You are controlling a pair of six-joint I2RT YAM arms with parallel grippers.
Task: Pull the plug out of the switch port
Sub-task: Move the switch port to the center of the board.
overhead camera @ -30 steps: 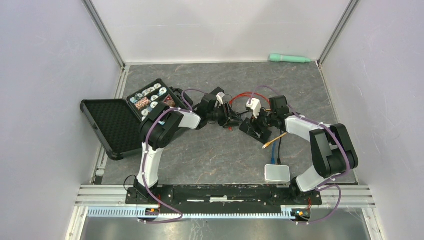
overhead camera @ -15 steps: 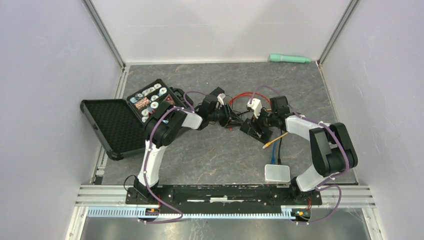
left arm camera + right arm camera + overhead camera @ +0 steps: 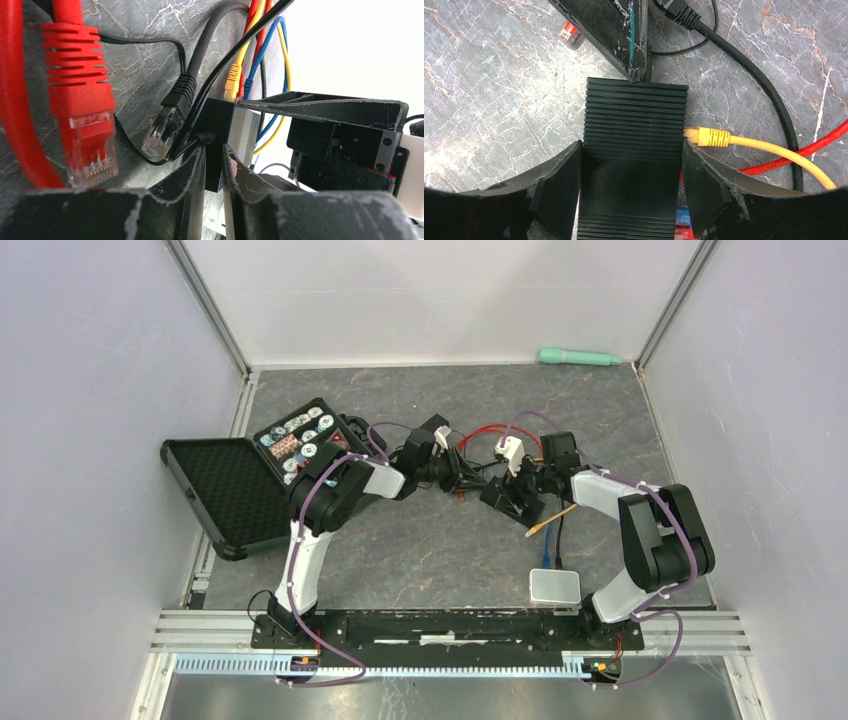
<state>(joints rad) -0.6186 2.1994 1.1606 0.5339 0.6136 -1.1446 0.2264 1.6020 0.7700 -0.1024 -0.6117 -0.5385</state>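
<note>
one switch (image 3: 634, 150), one case (image 3: 225, 490) (lid open); one green cylinder (image 3: 578, 357)

On the counter (image 3: 499, 100), the network switch (image 3: 634, 110) lies between the right pincer's (image 3: 631, 147) fingers. An Ethernet plug (image 3: 708, 136) sits in the port on that pincer's right. Ahead of it, the left pincer (image 3: 212, 150) stands at the switch's far end; left of that pincer lie a loose Ethernet plug (image 3: 162, 130) and, farther left, a second loose plug (image 3: 82, 135).
</note>
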